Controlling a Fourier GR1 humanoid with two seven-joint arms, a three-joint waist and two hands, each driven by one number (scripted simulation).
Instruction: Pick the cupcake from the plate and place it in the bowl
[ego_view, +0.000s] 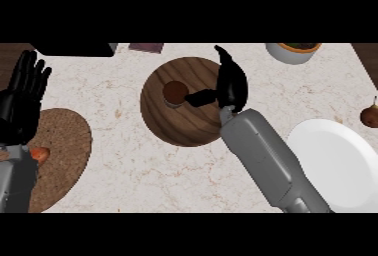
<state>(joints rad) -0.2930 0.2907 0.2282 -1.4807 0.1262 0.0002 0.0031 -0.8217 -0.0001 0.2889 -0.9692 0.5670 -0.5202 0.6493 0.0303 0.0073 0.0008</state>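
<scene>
Head view shows the white plate (332, 165) at the near right and the wooden bowl (181, 127) mid-counter. The cupcake (175, 93) sits inside the bowl, left of its centre. The step in hand looks like the release. The right hand (232, 82) should lift straight up so its thumb, just beside the cupcake, does not tip it. Its fingers are curved, pointing far, and grasp nothing visible. The left hand (21, 100) rests open at the left edge.
</scene>
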